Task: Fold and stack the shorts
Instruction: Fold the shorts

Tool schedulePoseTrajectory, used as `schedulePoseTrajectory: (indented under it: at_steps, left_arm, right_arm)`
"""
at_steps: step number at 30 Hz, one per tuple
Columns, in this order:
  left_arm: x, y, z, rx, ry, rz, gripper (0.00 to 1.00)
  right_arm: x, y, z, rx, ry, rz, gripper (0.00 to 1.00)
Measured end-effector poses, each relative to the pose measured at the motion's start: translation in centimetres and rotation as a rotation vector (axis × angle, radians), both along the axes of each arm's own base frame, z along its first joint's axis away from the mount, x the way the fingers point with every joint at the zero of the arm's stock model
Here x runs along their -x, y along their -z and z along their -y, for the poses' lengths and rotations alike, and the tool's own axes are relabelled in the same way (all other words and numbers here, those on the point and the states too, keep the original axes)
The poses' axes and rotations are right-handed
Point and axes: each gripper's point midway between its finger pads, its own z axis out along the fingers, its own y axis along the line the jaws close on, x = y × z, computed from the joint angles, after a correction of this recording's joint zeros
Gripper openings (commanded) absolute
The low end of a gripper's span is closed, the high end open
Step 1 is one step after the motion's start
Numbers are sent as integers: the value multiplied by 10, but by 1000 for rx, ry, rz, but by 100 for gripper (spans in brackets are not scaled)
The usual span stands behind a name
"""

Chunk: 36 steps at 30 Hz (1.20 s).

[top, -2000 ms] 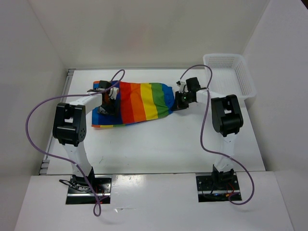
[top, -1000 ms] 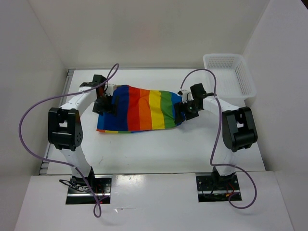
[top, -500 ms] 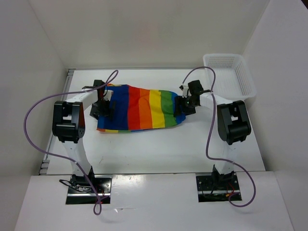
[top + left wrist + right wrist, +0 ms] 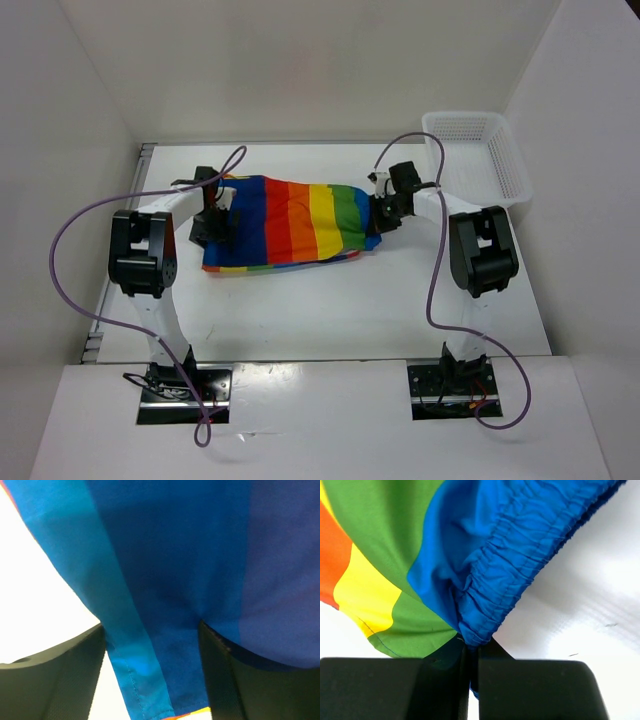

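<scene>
The soft rainbow-striped cloth shorts [image 4: 290, 222] lie flat on the white table [image 4: 330, 300], left of the white plastic mesh basket [image 4: 510, 165], their gathered blue edge now pinched by the right end effector [image 4: 472, 647], spread a moment ago, while the left end effector [image 4: 152, 645] straddles their navy end, fingers apart.

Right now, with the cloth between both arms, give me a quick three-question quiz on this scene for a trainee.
1. True or false: the right fingers are pinched shut on the blue gathered edge of the shorts.
2. Where does the white mesh basket sit? A: at the far right. B: between the arm bases. C: under the cloth.
3. Fill in: the left fingers stand ___, with blue cloth between them.
Key: 1 true; 2 A; 3 open.
</scene>
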Motion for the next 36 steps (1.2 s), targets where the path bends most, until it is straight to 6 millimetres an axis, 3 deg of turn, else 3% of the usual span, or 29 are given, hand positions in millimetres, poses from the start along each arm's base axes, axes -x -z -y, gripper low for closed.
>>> schedulePoseTrajectory:
  at_steps: [3, 6, 9, 11, 13, 15, 17, 19, 21, 24, 27, 31, 36]
  left_arm:
    - [1, 0, 2, 5, 6, 4, 73]
    - [1, -1, 3, 8, 9, 6, 82]
    - [0, -5, 3, 7, 10, 7, 83]
    - [-8, -15, 5, 8, 15, 28, 85]
    - [-26, -40, 11, 11, 28, 99, 85]
    - [-57, -83, 33, 38, 74, 231, 85]
    - [-81, -126, 67, 91, 144, 354, 85]
    - [-98, -163, 116, 170, 245, 461, 85]
    - [-104, -181, 166, 265, 351, 506, 85]
    - [-106, -170, 229, 383, 476, 479, 85]
    - [-109, -131, 271, 456, 546, 396, 85]
    - [-107, -88, 293, 489, 576, 301, 85]
    - [-113, -68, 311, 517, 598, 276, 85]
  right_arm:
    - [-7, -8, 0, 12, -52, 46, 1]
    - [-11, -15, 6, 59, -120, 106, 1]
    - [-12, -27, 18, 134, -168, 164, 1]
    - [-13, -41, 25, 179, -195, 218, 1]
    - [-14, -53, 30, 212, -213, 265, 1]
    - [-13, -60, 35, 239, -227, 293, 1]
    - [-11, -59, 39, 259, -241, 299, 1]
    - [-9, -56, 42, 282, -250, 297, 1]
    - [-10, -54, 46, 306, -258, 299, 1]
    - [-12, -53, 51, 335, -264, 307, 1]
    - [-14, -52, 53, 351, -267, 309, 1]
    - [-14, -49, 54, 357, -276, 304, 1]
    - [-14, -48, 54, 359, -281, 305, 1]
